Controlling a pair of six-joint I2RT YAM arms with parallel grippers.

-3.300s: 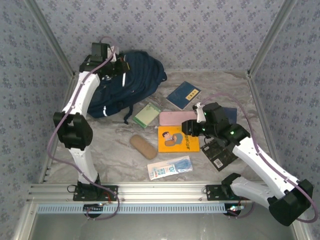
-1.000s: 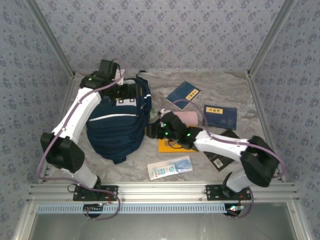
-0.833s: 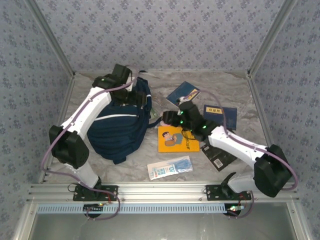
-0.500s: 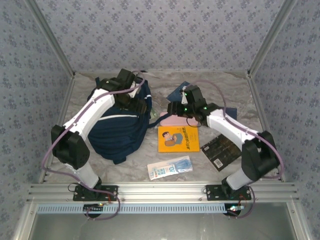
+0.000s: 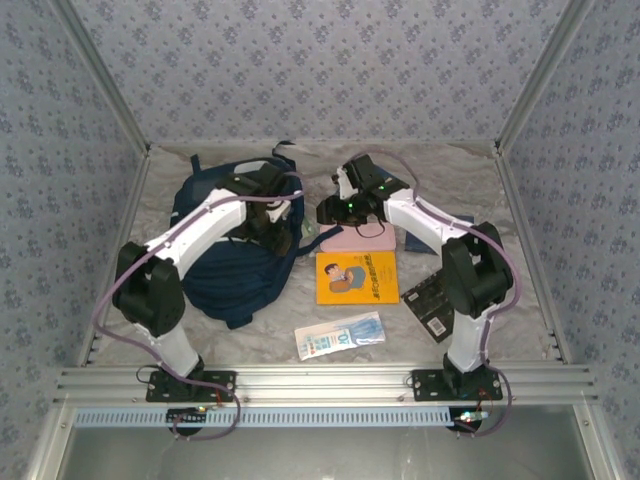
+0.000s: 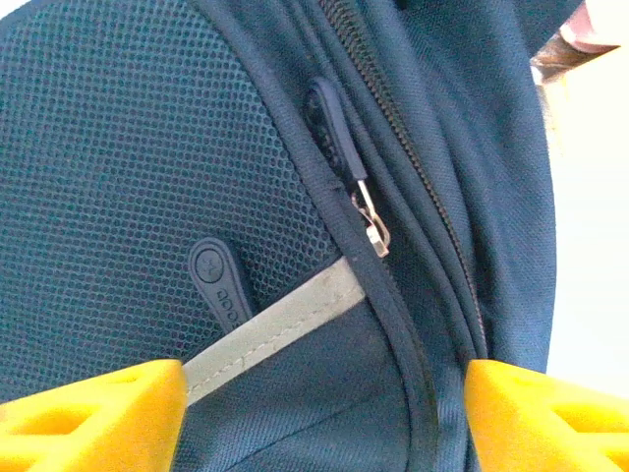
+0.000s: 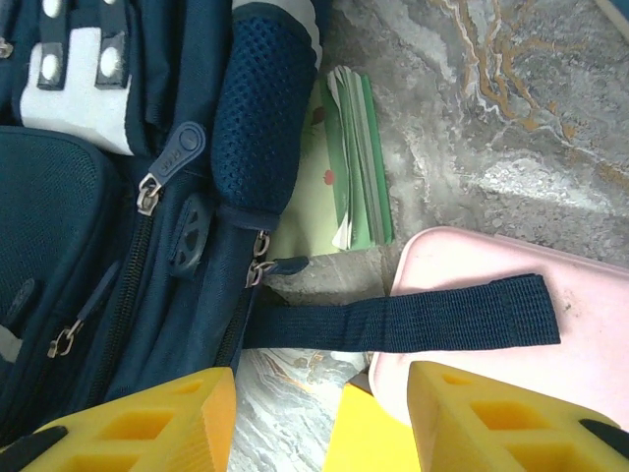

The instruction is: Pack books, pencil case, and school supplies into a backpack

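Left of centre in the top view, the backpack (image 5: 225, 275) slumped on the table (image 5: 455, 170) as one soft heap of fabric. By my judgement it would fold and sag under any lift, so the firm points were the better holds: a zipper pull (image 6: 371, 228) or the stitched seam beside it. The left gripper (image 6: 324, 423) hung close over that zipper with its yellow fingers spread wide, fabric showing between them and nothing pinched. The right gripper (image 7: 314, 423) was likewise apart and empty, poised above a loose strap (image 7: 413, 313) that lay across the pink pencil case (image 7: 491, 265). That case looked smooth and rigid, probably light, and best taken across its narrow width. Tucked against the bag at the upper middle of the right wrist view was one pale green notepad (image 7: 352, 157), thin and floppy at its edges. At centre in the top view lay one orange book (image 5: 357, 277), with one black book (image 5: 432, 302) at lower right, both flat and needing an edge pinch. One plastic packet (image 5: 340, 335) near the bottom looked slippery. I could count two books clearly.
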